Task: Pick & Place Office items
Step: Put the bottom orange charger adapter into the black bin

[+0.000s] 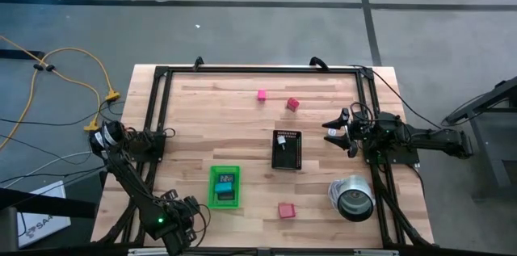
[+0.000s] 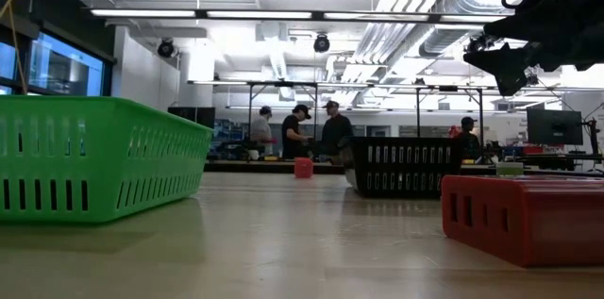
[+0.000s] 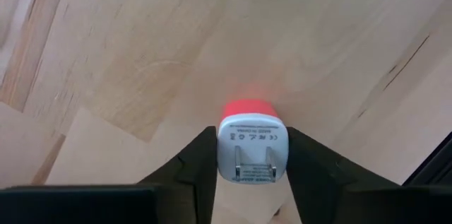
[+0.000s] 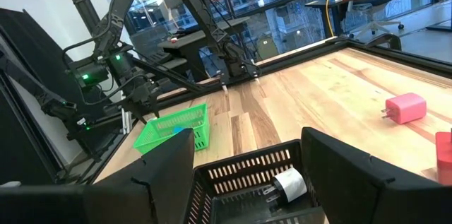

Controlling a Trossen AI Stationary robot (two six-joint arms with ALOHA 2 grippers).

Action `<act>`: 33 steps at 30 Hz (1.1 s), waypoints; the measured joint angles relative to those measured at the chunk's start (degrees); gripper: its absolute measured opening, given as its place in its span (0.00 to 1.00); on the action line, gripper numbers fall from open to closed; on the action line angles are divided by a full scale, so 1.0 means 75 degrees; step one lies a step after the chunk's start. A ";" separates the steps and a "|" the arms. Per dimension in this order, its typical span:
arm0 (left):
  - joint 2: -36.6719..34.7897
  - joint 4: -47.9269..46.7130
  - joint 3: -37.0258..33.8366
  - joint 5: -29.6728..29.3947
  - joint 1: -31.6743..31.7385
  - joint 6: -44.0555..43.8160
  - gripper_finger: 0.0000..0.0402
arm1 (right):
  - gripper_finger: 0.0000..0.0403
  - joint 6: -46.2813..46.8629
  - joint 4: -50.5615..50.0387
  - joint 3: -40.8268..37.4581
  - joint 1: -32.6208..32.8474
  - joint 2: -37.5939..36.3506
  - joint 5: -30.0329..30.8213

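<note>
My left gripper (image 1: 202, 210) is at the table's near left, beside the green tray (image 1: 225, 186), shut on a small red-and-white plug block (image 3: 251, 143). The green tray holds a blue piece (image 1: 225, 181) and a dark piece (image 1: 227, 194). My right gripper (image 1: 338, 131) hangs open at the right, just right of the black tray (image 1: 287, 149); its fingers stand part open, pointing nearly level toward that tray's right side. A white plug piece (image 4: 288, 184) lies in the black tray. A pink block (image 1: 262, 94) and two red blocks (image 1: 292, 104) (image 1: 285, 210) rest on the table. My left gripper pinches the plug block between its two fingers, one on each side wall (image 3: 220, 150). The white face with two metal prongs (image 3: 253, 162) points back toward the wrist, and the red end (image 3: 246, 107) points away. Whether the block touches the wood below, I cannot tell.
A shiny silver can (image 1: 352, 198) lies on its side at the table's near right. A black frame (image 1: 161, 74) borders the table top. In the low view the green tray (image 2: 94, 157) and a red block (image 2: 524, 214) stand close. People stand in the room behind (image 2: 302, 134).
</note>
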 joint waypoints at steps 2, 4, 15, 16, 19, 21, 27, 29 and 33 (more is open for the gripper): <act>0.0000 0.0000 0.0000 -0.0002 0.0000 -0.0036 0.32 | 0.62 0.0001 0.0001 0.0000 0.0000 0.0001 -0.0002; 0.0000 0.0000 0.0000 -0.0002 0.0000 -0.0038 0.32 | 0.62 0.0002 -0.0001 0.0002 0.0000 0.0002 0.0001; 0.0000 0.0009 0.0000 -0.0082 -0.0003 0.0026 0.32 | 0.62 -0.0001 -0.0001 0.0001 0.0000 -0.0001 0.0001; 0.0000 0.0017 0.0000 -0.0106 -0.0003 0.0032 0.32 | 0.62 -0.0001 0.0001 0.0001 0.0000 0.0001 -0.0002; 0.0000 0.0083 0.0000 -0.0192 -0.0003 0.0114 0.32 | 0.62 0.0002 0.0002 0.0001 0.0000 0.0001 -0.0001; 0.0000 0.0174 0.0000 -0.0236 -0.0003 0.0243 0.32 | 0.62 0.0002 -0.0001 0.0002 0.0000 0.0002 -0.0002; -0.0014 0.0721 0.0002 -0.0475 -0.0003 0.0595 0.32 | 0.62 -0.0001 0.0001 0.0001 0.0000 0.0000 -0.0002; -0.0057 0.0894 0.0001 -0.0560 0.0001 0.0700 0.32 | 0.62 0.0002 -0.0001 -0.0001 0.0000 0.0002 0.0001; -0.0145 0.1232 0.0003 -0.0957 0.0015 0.1174 0.32 | 0.62 -0.0001 0.0001 -0.0001 0.0000 -0.0001 -0.0002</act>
